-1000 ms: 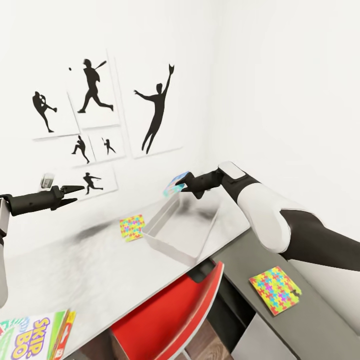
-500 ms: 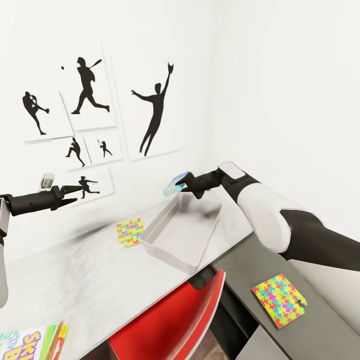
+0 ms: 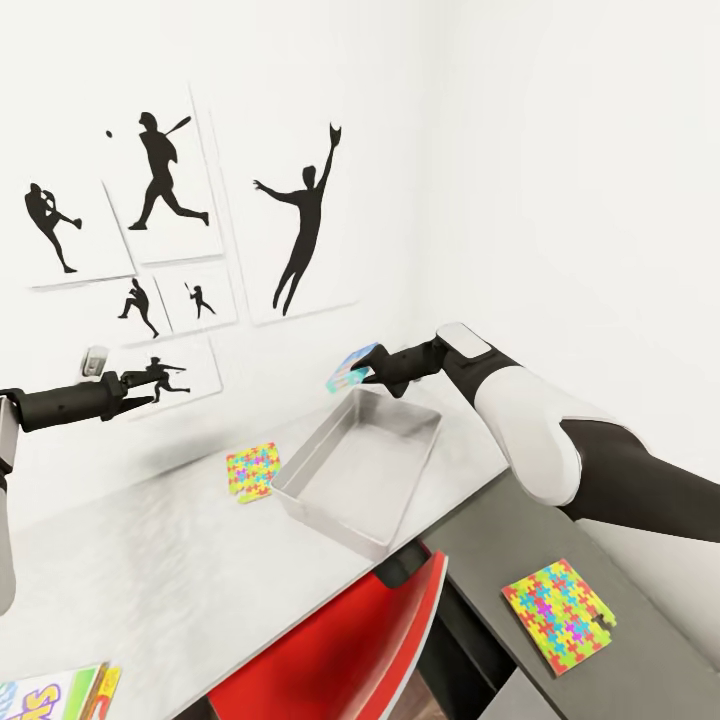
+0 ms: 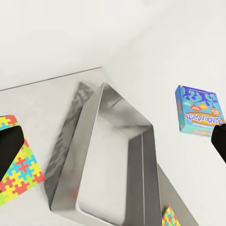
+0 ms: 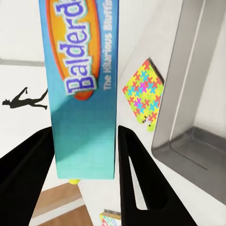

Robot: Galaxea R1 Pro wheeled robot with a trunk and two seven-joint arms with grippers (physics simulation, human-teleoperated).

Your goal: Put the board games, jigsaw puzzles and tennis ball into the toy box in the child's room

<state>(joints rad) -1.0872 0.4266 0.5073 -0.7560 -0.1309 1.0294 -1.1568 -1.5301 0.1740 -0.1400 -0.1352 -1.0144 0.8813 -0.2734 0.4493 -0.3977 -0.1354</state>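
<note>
**Right arm raised and gripping, left arm held out level**

The right arm reaches forward from the head view's right side, white upper shell and black forearm angled upward. The right gripper (image 3: 368, 375) is closed — both black fingers (image 5: 134, 169) press the flat faces of a board game (image 5: 82, 84). The left arm extends level, the left gripper (image 3: 150, 388) bare, its fingers wide open.

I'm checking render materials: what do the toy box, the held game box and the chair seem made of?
Toy box: looks like brushed metal, from its grey sheen and soft reflections, though it could be glossy plastic. Game box in the right tool: printed cardboard, by its flat faces and lettering. Chair: smooth glossy red, probably moulded plastic.
</note>
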